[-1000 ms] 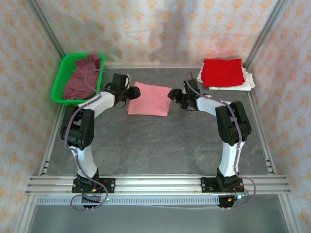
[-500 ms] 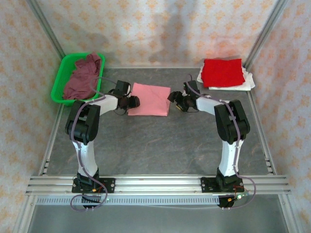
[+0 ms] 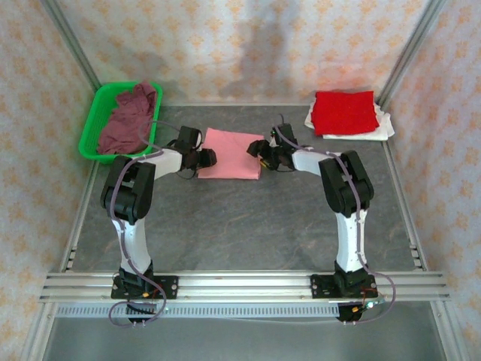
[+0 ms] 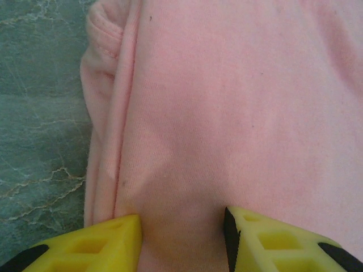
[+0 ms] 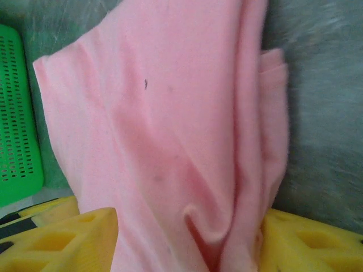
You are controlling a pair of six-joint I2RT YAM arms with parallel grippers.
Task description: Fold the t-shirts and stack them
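The table (image 3: 248, 226) has the folded light pink t-shirt (image 3: 231, 153) in its middle. The left gripper (image 4: 180, 218) sits half open on one edge. The right gripper (image 5: 189, 218) stands wider around bunched cloth; I cannot tell if it holds. An uneven tug could unfold it.

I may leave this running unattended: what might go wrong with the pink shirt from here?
The right gripper straddles a bunched ridge of the pink shirt; closing there may catch only some layers and undo the fold. The left gripper sits by loosely stacked edge layers; an uneven lift could let them slide apart.
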